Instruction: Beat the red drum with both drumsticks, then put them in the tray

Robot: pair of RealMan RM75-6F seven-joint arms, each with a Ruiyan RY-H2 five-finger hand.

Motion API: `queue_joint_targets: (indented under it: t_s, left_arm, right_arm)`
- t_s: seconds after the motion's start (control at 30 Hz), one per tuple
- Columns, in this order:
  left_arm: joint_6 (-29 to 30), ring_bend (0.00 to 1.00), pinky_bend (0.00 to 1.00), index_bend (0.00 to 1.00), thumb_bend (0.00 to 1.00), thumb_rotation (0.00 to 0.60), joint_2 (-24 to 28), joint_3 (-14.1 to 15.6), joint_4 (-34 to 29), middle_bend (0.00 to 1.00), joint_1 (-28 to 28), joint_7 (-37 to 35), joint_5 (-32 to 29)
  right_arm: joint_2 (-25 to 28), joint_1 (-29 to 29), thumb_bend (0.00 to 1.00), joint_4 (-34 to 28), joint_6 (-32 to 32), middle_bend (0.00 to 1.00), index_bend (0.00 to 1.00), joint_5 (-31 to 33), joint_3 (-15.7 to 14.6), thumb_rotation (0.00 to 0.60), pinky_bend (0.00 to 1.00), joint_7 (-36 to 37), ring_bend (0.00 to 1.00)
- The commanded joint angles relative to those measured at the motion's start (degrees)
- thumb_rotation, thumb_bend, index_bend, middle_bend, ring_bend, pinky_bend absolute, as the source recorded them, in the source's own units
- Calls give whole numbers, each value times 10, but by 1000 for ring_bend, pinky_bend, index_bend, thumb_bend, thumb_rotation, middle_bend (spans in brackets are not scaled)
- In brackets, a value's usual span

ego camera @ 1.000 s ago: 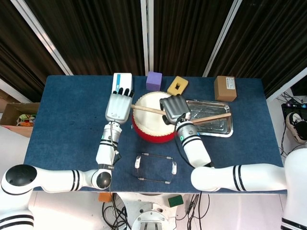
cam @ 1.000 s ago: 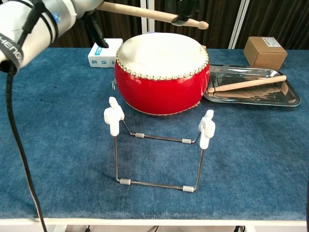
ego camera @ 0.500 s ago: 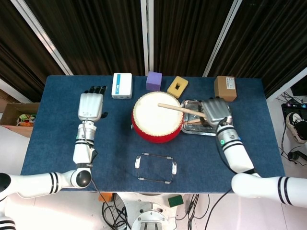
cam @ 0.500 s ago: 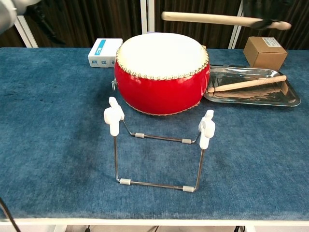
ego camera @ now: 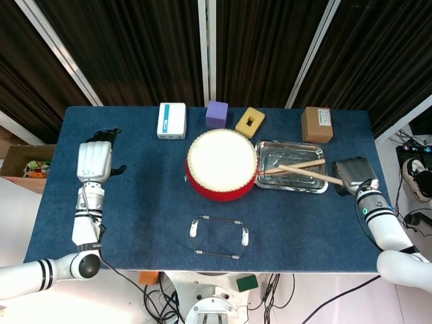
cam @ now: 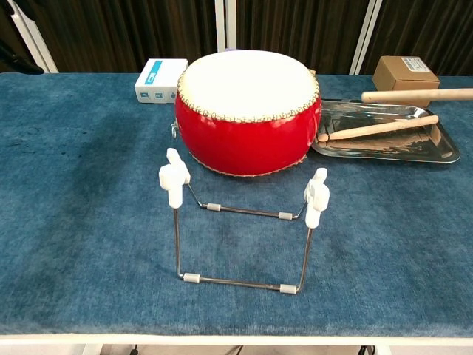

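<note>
The red drum [ego camera: 221,164] [cam: 247,111] stands mid-table with its white skin up. To its right lies the metal tray [ego camera: 312,185] [cam: 443,154], with one drumstick [ego camera: 297,165] [cam: 377,127] lying inside it. My right hand [ego camera: 351,174] is past the tray's right end and holds the second drumstick [ego camera: 307,173] [cam: 417,95], which reaches level across the tray a little above it, tip toward the drum. My left hand [ego camera: 94,160] hovers far left of the drum, holding nothing, fingers extended. Only my left hand's fingers show in the chest view, at the top left edge.
A wire stand [ego camera: 219,236] [cam: 244,222] with white clips sits in front of the drum. Along the back edge are a white box [ego camera: 171,119], a purple block [ego camera: 217,113], a yellow block [ego camera: 250,121] and a cardboard box [ego camera: 316,123].
My right hand has carried its drumstick rightward from above the drum to above the tray. My left hand has pulled away leftward from the drum. The stick in the tray has not moved.
</note>
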Motion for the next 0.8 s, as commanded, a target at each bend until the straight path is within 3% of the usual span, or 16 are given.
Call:
queue_joint_targets:
  t_s: [0.03,0.2,0.4,0.5,0.73,0.8]
  left_arm:
    - [2,235,412,213,88,600,2,-4,-5,260,7,-11,7]
    - [6,224,412,213,88,600,7,-9,-10,260,19,-23,15]
    - [13,224,412,212,88,600,16,-10,-12,259,38,-42,24]
    - [15,224,412,212,89,600,19,-11,-16,259,46,-48,27]
    - [20,218,394,212,79,600,36,-10,-32,254,64,-52,39]
    - [16,212,380,212,80,600,49,-7,-41,251,70,-52,40]
  right_arm:
    - [-35,11,628,47,-27,602,675,-6,-17,600,353,-28,378]
    - [-103,30,618,117,-38,595,669,-24,-25,600,337,-68,375]
    - [-183,36,567,194,-32,569,645,-55,-12,600,325,-69,366]
    - [-211,36,503,221,-27,520,588,-70,-10,600,299,-71,328]
    - [-253,35,257,250,-9,216,168,-57,-3,600,150,-96,54]
    - [-248,32,235,238,-2,183,128,-54,-1,600,143,-96,35]
